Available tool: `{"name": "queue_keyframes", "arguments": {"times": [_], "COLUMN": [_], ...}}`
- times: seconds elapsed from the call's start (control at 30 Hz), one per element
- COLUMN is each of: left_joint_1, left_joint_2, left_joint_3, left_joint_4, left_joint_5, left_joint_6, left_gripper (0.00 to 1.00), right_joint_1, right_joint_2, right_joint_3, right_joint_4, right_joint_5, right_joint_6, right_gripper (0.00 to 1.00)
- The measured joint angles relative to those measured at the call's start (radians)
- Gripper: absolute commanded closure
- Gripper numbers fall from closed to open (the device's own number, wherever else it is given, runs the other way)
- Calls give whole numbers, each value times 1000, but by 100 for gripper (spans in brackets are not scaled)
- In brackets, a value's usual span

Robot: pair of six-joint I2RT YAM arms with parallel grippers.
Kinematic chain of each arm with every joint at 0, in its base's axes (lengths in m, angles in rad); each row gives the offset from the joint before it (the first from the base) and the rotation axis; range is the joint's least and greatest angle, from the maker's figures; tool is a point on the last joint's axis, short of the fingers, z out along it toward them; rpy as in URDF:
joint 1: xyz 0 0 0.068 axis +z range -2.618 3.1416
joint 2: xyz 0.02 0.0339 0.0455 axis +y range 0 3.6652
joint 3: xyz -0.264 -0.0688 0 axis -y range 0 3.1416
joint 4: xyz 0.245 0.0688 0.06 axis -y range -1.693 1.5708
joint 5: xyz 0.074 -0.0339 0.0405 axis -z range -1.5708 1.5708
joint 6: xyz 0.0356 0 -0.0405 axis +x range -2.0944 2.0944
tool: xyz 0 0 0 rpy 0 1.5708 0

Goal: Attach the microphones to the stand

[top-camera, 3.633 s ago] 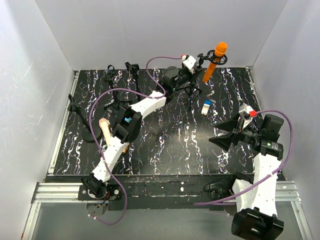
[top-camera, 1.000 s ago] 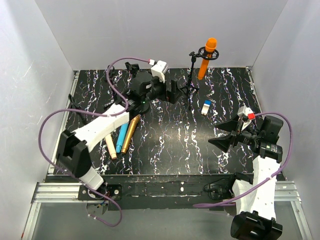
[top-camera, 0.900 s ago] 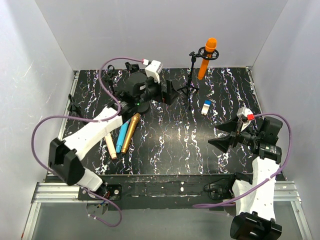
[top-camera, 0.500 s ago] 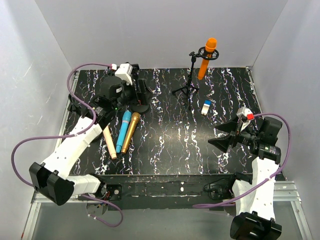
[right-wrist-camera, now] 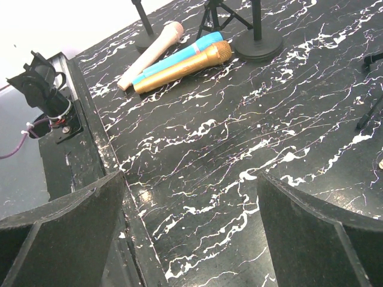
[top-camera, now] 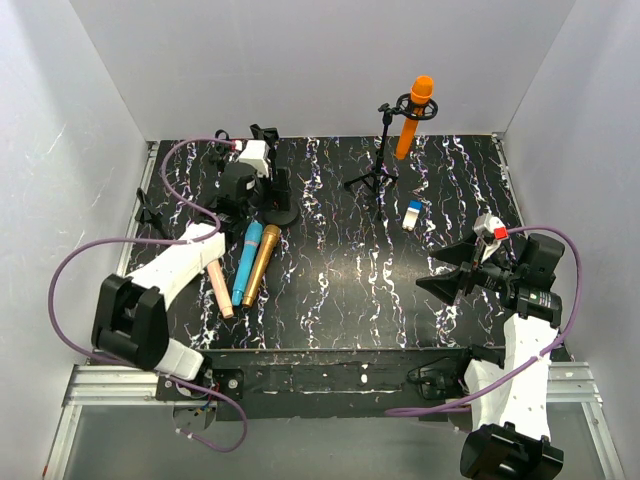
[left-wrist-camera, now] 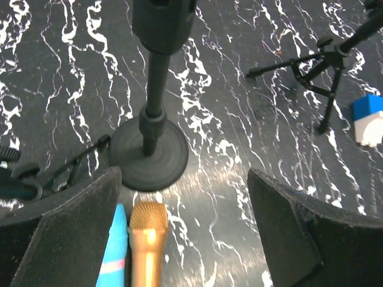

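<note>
right gripper (right-wrist-camera: 190, 179) jaws spread wide above black marbled table (right-wrist-camera: 239, 137), pink-beige microphone (right-wrist-camera: 149, 54), light blue microphone (right-wrist-camera: 179, 52) and gold microphone (right-wrist-camera: 182, 67) lying side by side up top, gold head just beside round stand base (right-wrist-camera: 258, 43), tripod legs (right-wrist-camera: 222, 15) behind, purple cable (right-wrist-camera: 15, 149) at left edge
</note>
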Motion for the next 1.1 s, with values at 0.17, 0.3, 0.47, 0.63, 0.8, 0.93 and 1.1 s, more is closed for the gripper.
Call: {"name": "queue_keyframes", "arguments": {"times": [0.17, 0.3, 0.47, 0.63, 0.8, 0.93, 1.1], "left_joint_1": [24, 29, 29, 29, 29, 32, 35], "left_joint_2": [129, 206, 241, 241, 241, 241, 241], "left_joint_3": [-29, -30, -30, -30, -30, -32, -32], "left_joint_4": [218, 335, 418, 489, 532, 540, 540], "left_joint_5": [17, 16, 2, -4, -7, -5, 70], "left_joint_6": [58, 93, 124, 156, 174, 188, 194], "left_gripper": [31, 39, 45, 58, 86, 100, 100], "right_joint_1": [0, 0, 0, 0, 0, 0, 0], "right_joint_2": [0, 2, 2, 8, 9, 9, 9], "right_joint_3": [0, 0, 0, 0, 0, 0, 0], "right_joint_4": [3, 9, 14, 16, 16, 16, 16], "right_joint_5": [0, 0, 0, 0, 0, 0, 0], "right_joint_6": [1, 1, 1, 1, 1, 1, 1], "right_gripper": [4, 3, 3, 3, 3, 3, 3]}}
